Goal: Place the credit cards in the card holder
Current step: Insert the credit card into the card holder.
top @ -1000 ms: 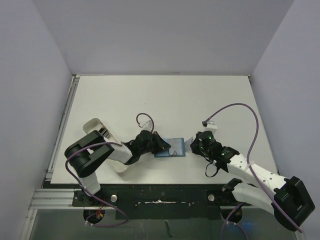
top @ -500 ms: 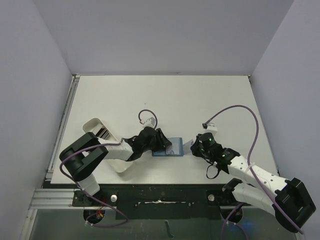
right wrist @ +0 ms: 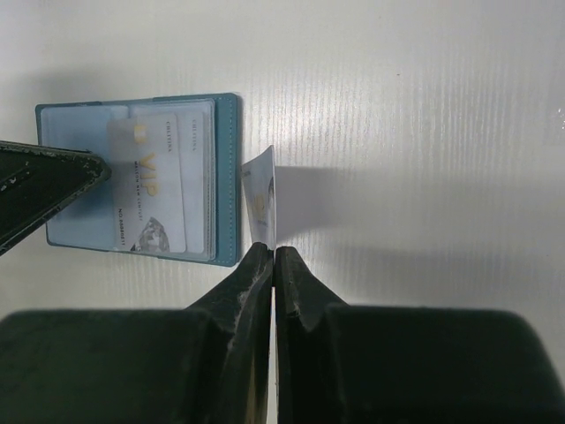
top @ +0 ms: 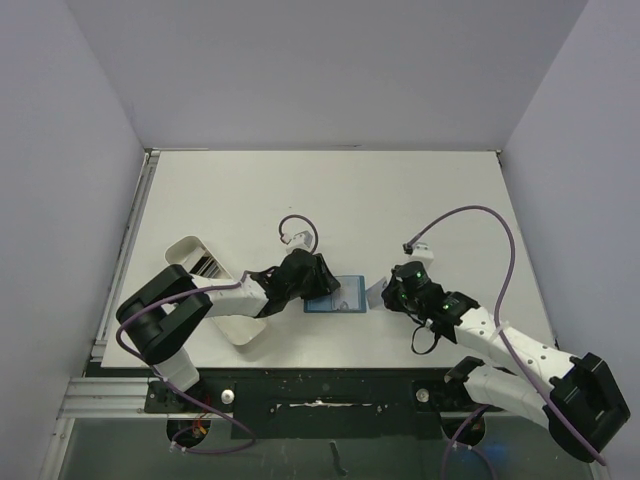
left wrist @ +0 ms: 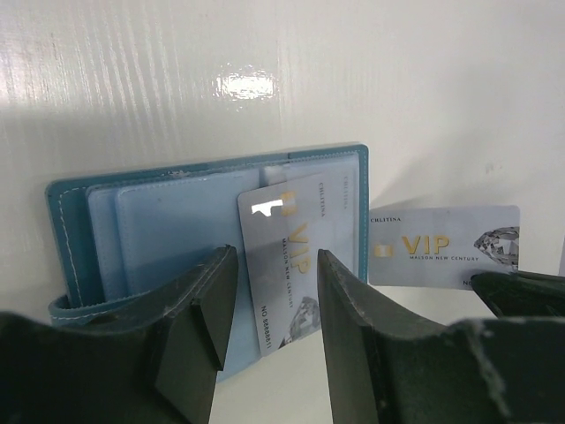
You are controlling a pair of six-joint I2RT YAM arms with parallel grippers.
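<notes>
Just beside card holder (right wrist: 227, 159), upright card (right wrist: 262, 199) in clenched right jaws; left jaws released over holder.

A lab cell — white table (top: 400, 200) boxed by plain panels (top: 330, 70) (aluminium frame (top: 100, 398) below).

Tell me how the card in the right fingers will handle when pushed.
Probably stiff: the held card sticks out straight, unbent, from the right fingers. Likely light, being so thin edge-on. Its glossy-looking face may slip in the pinch.
</notes>
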